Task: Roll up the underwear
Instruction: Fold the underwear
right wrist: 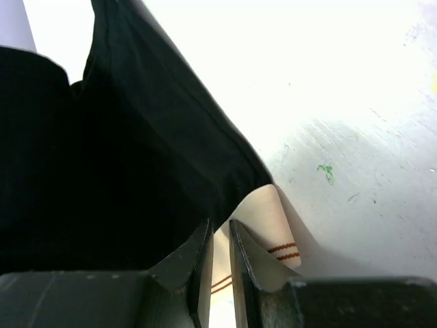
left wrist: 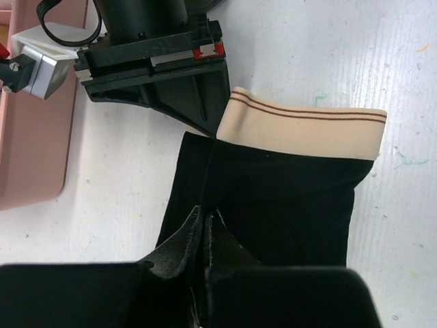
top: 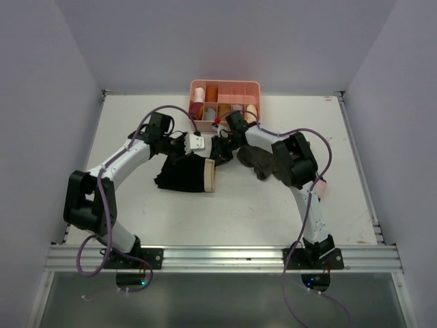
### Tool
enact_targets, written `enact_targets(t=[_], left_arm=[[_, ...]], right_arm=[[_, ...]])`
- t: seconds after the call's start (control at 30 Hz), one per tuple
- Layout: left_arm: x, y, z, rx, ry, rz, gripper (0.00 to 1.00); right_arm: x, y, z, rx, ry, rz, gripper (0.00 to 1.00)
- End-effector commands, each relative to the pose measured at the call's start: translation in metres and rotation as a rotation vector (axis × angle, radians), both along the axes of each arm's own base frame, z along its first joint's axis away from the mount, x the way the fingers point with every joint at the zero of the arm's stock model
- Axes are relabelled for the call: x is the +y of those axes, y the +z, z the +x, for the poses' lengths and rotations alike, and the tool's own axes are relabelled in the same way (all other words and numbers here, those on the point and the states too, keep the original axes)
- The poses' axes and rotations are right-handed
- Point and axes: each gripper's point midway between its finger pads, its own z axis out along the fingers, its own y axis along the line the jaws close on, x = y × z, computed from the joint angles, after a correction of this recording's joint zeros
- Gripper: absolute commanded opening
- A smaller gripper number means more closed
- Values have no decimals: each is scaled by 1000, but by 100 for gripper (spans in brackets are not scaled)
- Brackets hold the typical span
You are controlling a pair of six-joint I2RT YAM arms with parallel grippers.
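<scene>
The underwear (top: pixel 181 175) lies flat mid-table, black with a beige waistband (top: pixel 211 175) on its right side. My left gripper (top: pixel 180 157) is shut on a fold of the black cloth at its far edge; in the left wrist view the fingers (left wrist: pixel 194 229) pinch the cloth (left wrist: pixel 280 198) below the striped waistband (left wrist: pixel 300 130). My right gripper (top: pixel 220 153) is part open at the waistband's far corner; in the right wrist view its tips (right wrist: pixel 220 236) straddle the beige band (right wrist: pixel 273 215) beside the black cloth (right wrist: pixel 123 150). It also shows in the left wrist view (left wrist: pixel 207 130).
A pink divided tray (top: pixel 225 87) with several rolled garments stands at the back, its side showing in the left wrist view (left wrist: pixel 27 137). An olive-brown garment (top: pixel 256 160) lies under my right arm. A pale pink item (top: pixel 319 186) lies to the right.
</scene>
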Motion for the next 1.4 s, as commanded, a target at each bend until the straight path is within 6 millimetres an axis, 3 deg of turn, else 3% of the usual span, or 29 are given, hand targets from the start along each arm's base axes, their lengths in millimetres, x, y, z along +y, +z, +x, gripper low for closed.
enact_targets(t=[0.0,0.37,0.83,1.17,1.37], left_arm=[[-8,13,17,-61,-25,-27,0],[-11,-1,52,-113,34,-16,0],[-16,-45,66,-61,43,9,0],[-11,-82,64,0,70,61,0],[-3,-99,66,37,120,97,0]], right_arm=[[-3,-18,-1,-4,19,-49,20],[-6,-20,-6,2,44,-47,19],[-7,-17,-5,33,40,-28,19],[-12,16,6,-29,17,-25,21],[-28,40,18,-91,-4,-65,39]])
